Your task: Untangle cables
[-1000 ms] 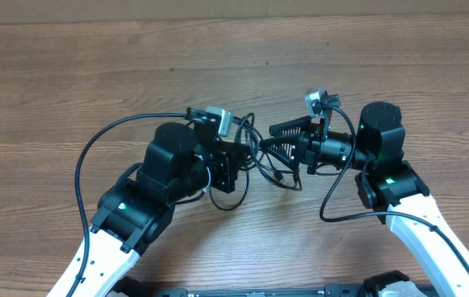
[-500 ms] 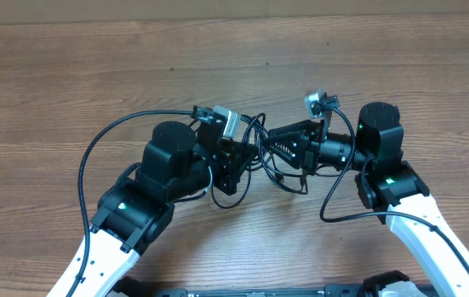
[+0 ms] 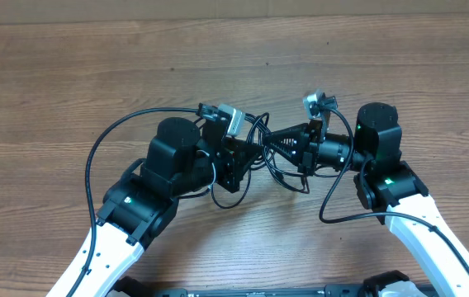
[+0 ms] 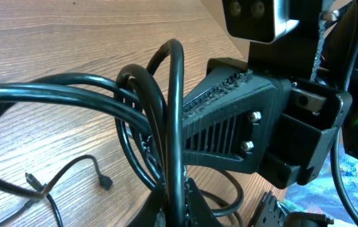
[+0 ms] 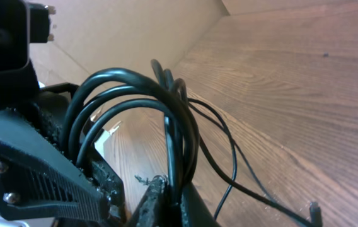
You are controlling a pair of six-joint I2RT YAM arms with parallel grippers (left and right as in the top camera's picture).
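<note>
— Where were the cables [image 3: 261,161] at that moment?
— They were bunched between the two arms and held up above the table [image 3: 53,82]. A few loose ends and small plugs hung above the wood.
— And the left hand [image 3: 241,158]?
— It was closed tight on several strands. Its wrist view showed the loops rising straight out of its grip.
— The right hand [image 3: 272,140]?
— That one was clamped shut too, on strands of the same bunch, with its tip just beside the left one.
— Why were they so close together?
— Probably so that each held a different part of the knot. With two grips side by side, drawing the arms apart would likely tease the loops open rather than drag the whole tangle across the table.
</note>
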